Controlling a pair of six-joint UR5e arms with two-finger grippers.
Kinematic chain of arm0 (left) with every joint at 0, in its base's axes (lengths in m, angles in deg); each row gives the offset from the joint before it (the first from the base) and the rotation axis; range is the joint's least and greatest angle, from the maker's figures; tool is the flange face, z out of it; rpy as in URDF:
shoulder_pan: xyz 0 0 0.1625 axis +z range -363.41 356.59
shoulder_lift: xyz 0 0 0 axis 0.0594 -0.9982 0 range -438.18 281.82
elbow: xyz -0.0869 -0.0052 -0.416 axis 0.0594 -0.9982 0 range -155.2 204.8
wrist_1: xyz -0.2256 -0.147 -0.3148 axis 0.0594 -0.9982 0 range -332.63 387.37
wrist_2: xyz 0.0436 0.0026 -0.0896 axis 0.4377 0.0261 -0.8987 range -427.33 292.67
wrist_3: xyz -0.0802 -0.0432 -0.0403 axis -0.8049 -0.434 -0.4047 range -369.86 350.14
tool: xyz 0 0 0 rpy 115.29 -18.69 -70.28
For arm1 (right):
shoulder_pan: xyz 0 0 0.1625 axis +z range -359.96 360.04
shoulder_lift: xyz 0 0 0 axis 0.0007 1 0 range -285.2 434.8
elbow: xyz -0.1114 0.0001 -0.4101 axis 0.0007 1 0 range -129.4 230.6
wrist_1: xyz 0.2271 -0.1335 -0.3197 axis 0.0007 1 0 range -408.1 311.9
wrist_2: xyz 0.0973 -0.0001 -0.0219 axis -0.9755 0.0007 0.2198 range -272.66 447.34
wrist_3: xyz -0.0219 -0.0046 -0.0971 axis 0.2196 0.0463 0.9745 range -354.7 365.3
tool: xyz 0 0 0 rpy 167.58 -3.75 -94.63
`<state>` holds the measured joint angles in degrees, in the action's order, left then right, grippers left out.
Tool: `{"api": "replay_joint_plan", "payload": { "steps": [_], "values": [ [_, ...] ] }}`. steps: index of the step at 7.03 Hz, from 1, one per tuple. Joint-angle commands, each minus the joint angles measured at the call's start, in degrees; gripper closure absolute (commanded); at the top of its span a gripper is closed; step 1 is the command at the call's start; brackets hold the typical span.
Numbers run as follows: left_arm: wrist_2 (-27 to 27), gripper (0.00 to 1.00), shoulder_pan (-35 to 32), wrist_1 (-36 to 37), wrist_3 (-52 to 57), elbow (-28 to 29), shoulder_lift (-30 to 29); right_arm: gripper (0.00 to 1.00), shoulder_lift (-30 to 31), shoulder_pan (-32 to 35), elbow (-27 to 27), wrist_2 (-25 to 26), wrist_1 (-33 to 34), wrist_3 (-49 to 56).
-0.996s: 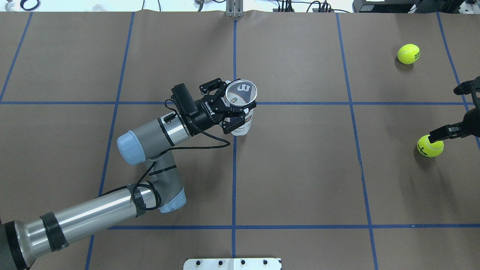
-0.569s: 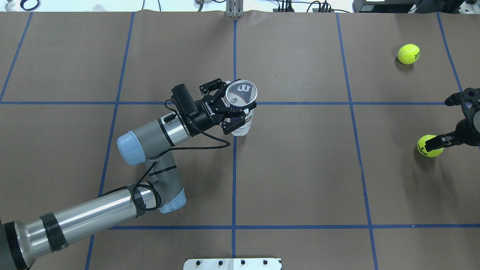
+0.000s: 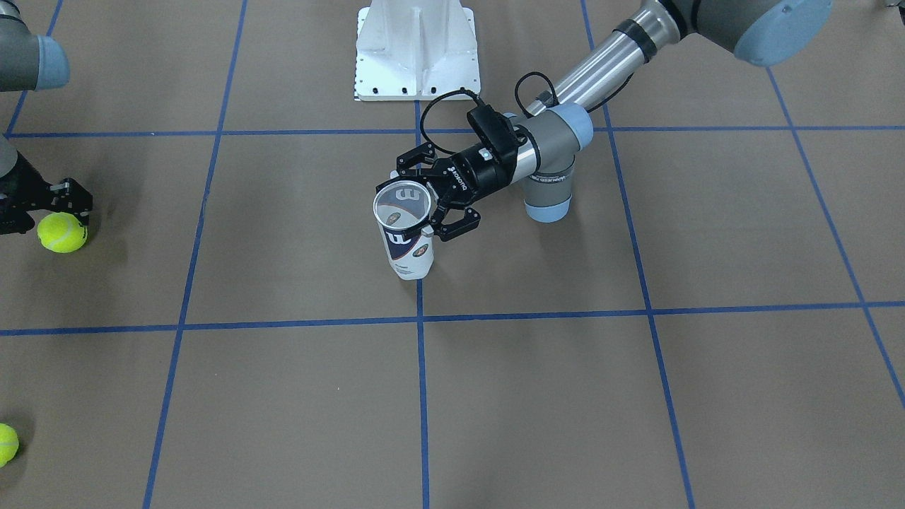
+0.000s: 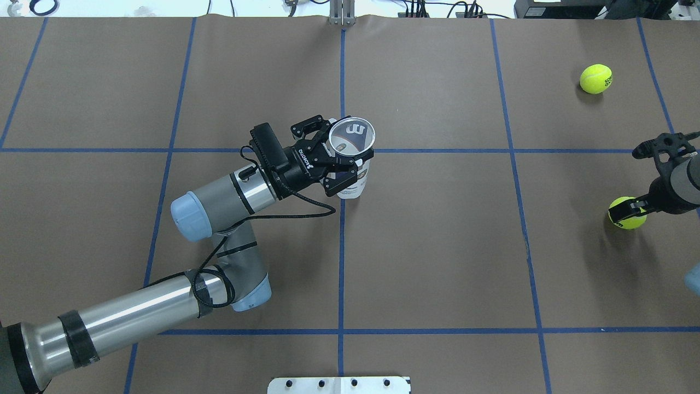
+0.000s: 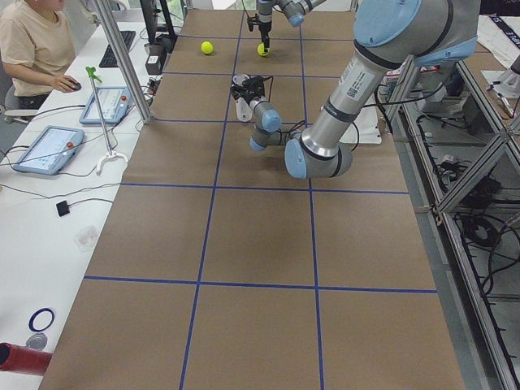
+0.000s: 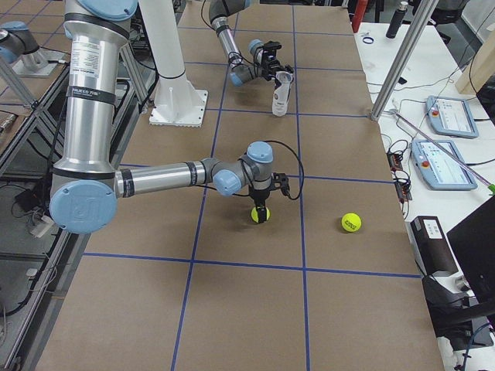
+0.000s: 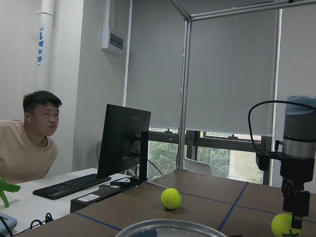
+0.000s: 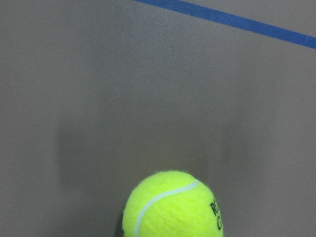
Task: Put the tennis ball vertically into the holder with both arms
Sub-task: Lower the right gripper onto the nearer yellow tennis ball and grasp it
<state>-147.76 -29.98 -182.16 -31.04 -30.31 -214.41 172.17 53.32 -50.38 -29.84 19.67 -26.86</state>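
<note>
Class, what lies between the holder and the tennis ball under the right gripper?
Between the holder and the tennis ball lies only bare brown paper, crossed by one blue tape line, as the overhead view shows.

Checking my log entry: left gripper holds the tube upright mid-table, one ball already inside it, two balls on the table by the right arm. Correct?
No, the holder is empty: the overhead exterior view looks into its open mouth and shows no ball. The left gripper does hold it upright, and the far ball and near ball lie by the right arm.
</note>
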Motion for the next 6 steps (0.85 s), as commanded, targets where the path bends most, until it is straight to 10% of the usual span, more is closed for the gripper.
{"api": "replay_joint_plan", "payload": {
  "steps": [1, 3, 6],
  "values": [
    [0.0, 0.22, 0.03, 0.0, 0.0, 0.0, 0.0, 0.57, -0.17, -0.28, 0.52, 0.82, 0.17, -0.18],
    [0.09, 0.22, 0.12, 0.0, 0.0, 0.0, 0.0, 1.0, -0.17, -0.11, -1.84, -0.76, 0.79, -0.36],
    [0.18, 0.22, 0.21, 0.0, 0.0, 0.0, 0.09, 1.0, -3.39, 4.52, -6.14, -9.85, 4.1, -4.11]
  ]
}}
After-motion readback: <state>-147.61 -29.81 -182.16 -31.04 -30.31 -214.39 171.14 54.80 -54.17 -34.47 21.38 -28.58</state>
